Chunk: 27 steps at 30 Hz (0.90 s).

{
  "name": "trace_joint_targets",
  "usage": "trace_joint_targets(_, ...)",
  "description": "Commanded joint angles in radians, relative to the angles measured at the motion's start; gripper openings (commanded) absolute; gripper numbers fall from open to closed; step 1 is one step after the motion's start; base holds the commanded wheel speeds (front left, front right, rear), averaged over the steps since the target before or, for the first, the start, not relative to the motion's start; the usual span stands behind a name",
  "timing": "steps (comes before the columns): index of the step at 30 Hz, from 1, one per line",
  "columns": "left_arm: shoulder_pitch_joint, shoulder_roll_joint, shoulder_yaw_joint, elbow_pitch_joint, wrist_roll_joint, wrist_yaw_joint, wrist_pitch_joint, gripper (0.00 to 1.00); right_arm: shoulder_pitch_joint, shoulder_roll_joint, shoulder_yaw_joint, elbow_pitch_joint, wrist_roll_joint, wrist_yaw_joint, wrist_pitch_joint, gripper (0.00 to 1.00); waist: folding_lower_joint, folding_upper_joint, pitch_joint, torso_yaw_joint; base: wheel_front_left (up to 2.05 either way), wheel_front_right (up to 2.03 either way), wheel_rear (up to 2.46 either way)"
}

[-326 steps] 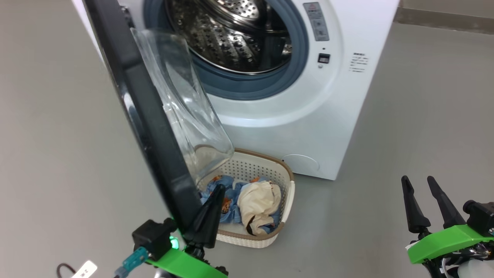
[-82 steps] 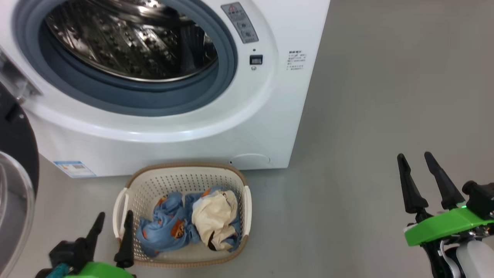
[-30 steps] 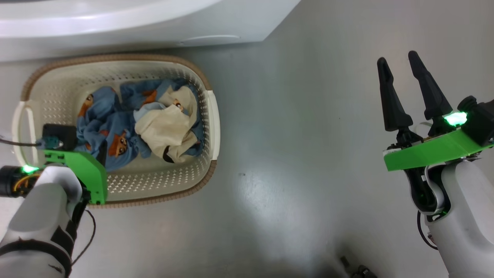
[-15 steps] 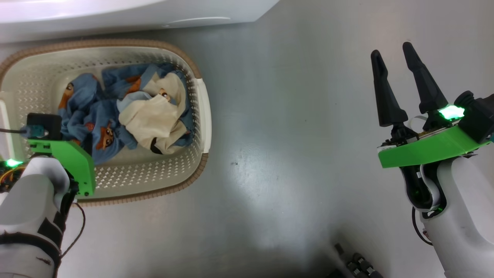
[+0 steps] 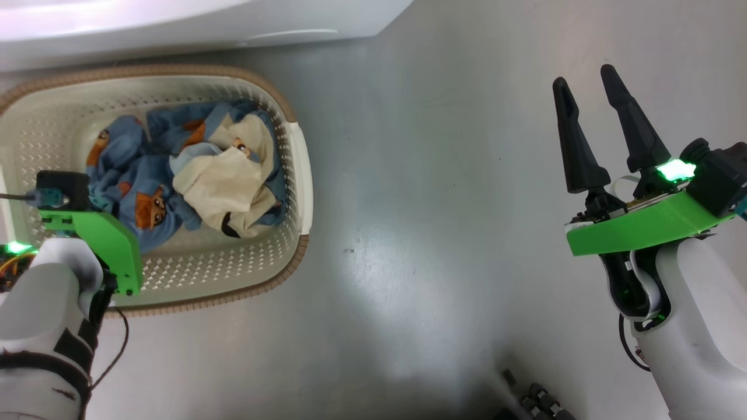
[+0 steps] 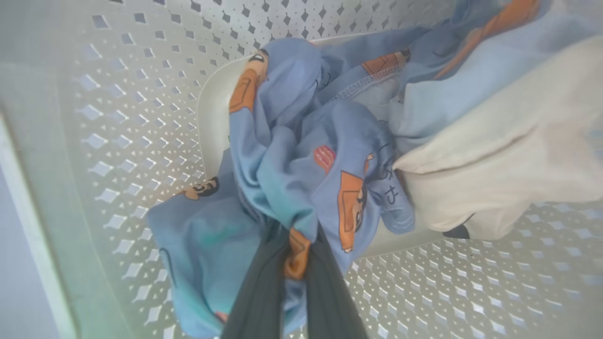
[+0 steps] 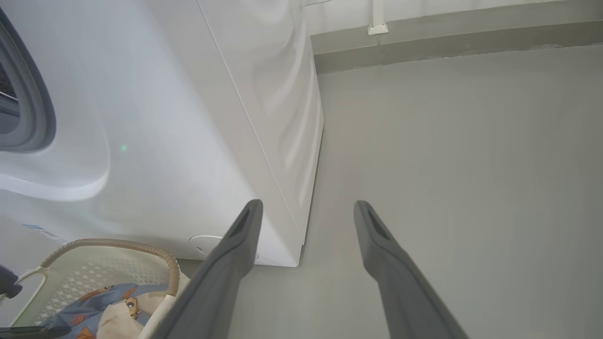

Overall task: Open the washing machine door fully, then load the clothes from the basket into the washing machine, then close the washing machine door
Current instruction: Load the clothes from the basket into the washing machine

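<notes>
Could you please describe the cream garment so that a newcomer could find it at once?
In front of the white washing machine sits a cream perforated basket. Inside, the cream garment lies on the heap's right; the blue garment beside it has orange prints.

Crumpled blue and cream clothes [image 5: 175, 181] lie in the cream basket [image 5: 304, 175] before the white washing machine [image 5: 175, 23].

Bright even light; glare on the washing machine [image 5: 175, 23] and floor [image 5: 385, 280].
</notes>
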Motion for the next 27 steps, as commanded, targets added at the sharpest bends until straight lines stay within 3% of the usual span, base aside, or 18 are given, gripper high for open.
trace_joint_targets(1, 0.027, 0.037, 0.023, -0.004, -0.013, 0.001, -0.016, 0.0, 0.021, -0.003, 0.015, -0.017, -0.006, 0.005, -0.008, 1.0, 0.0, 0.0, -0.019, 0.006, 0.0, 0.0, 0.0)
trace_joint_targets(19, 0.198, -0.026, 0.063, -0.004, -0.096, -0.041, -0.232, 0.0, 0.13, -0.021, 0.015, 0.044, 0.008, 0.005, -0.008, 1.0, 0.0, 0.0, -0.307, 0.068, 0.0, 0.0, 0.0)
trace_joint_targets(27, 0.275, -0.044, 0.078, -0.044, -0.107, -0.041, -0.267, 0.0, 0.218, -0.041, 0.004, 0.068, 0.018, 0.005, -0.008, 1.0, 0.0, 0.0, -0.45, 0.101, 0.0, 0.0, 0.0)
